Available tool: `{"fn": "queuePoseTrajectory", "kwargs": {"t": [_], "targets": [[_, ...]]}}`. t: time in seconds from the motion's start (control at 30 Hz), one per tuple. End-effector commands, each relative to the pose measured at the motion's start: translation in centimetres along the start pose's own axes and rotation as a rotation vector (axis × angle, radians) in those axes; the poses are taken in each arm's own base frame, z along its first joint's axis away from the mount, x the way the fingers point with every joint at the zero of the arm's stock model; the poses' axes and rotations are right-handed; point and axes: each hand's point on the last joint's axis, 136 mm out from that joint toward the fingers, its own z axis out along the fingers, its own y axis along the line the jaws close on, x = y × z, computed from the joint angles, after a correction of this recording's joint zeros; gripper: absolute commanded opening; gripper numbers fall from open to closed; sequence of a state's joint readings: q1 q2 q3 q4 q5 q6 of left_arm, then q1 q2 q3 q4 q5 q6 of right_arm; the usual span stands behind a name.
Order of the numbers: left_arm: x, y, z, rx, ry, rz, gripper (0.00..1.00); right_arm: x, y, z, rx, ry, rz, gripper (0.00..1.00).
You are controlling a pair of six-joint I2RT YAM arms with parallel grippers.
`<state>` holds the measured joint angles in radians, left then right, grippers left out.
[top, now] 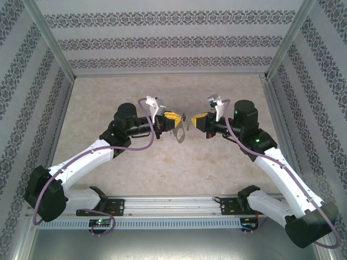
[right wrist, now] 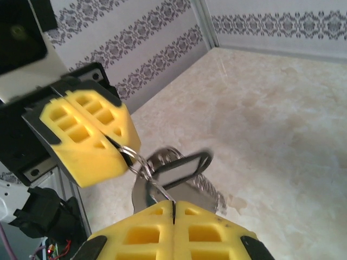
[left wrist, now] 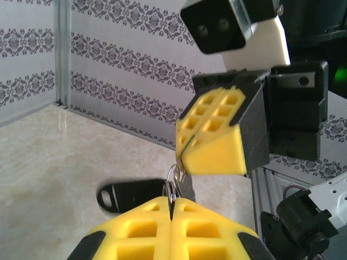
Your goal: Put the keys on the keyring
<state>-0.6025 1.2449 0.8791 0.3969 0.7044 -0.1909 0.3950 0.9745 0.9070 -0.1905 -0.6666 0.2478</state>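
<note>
My two grippers meet tip to tip above the middle of the table. The left gripper [top: 175,120] [left wrist: 172,201] [right wrist: 120,147] is shut on a small silver ring of the keyring [left wrist: 173,180]. The keyring's grey metal loop [top: 181,133] [right wrist: 209,192] hangs below it, blurred. The right gripper [top: 193,119] [right wrist: 173,203] [left wrist: 181,162] is shut on a thin silver metal edge, apparently the blade of the key. The key's black oblong head [left wrist: 133,195] [right wrist: 184,167] sticks out sideways beside the rings, and the hole at its far end is free. How ring and blade interlock is hidden between the yellow fingertips.
The beige marble-pattern tabletop [top: 173,179] lies under the held things. Patterned walls and aluminium posts [top: 54,49] close in the left, right and back. The arms' mounting rail [top: 173,208] runs along the near edge.
</note>
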Motion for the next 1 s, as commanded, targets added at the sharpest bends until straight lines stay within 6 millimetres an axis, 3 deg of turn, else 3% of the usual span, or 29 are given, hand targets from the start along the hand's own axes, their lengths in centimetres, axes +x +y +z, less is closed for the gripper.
{"fn": "queuePoseTrajectory", "kwargs": {"t": [0.0, 0.23, 0.3, 0.37, 0.4, 0.57, 0.67, 0.97], "targets": [[-2.8, -0.6, -0.7, -0.013, -0.105, 0.046, 0.00, 1.2, -0.8, 0.4, 0.022, 0.010, 0.039, 0.00], [-3.1, -0.3, -0.8, -0.030, -0.125, 0.054, 0.00, 4.3, -0.3, 1.3, -0.024, 0.117, 0.078, 0.00], [-3.0, -0.3, -0.7, -0.024, -0.118, 0.053, 0.00, 3.8, -1.7, 0.9, 0.057, 0.069, 0.091, 0.25], [-2.9, -0.4, -0.6, -0.015, -0.114, 0.053, 0.00, 2.4, -2.2, -0.1, 0.098, -0.014, 0.092, 0.42], [-2.9, -0.6, -0.6, -0.008, -0.114, 0.057, 0.00, 1.5, -2.5, -0.6, 0.121, -0.061, 0.090, 0.44], [-2.8, -1.2, -0.4, 0.033, -0.097, 0.067, 0.00, -1.9, -1.0, -1.9, 0.086, -0.198, 0.037, 0.44], [-2.6, -1.4, -0.2, 0.055, -0.083, 0.062, 0.00, -3.3, 0.5, -1.8, 0.013, -0.232, 0.017, 0.50], [-2.8, -1.5, 0.2, 0.078, -0.074, 0.045, 0.00, -3.7, 1.9, 1.4, -0.083, -0.205, 0.029, 0.52]]}}
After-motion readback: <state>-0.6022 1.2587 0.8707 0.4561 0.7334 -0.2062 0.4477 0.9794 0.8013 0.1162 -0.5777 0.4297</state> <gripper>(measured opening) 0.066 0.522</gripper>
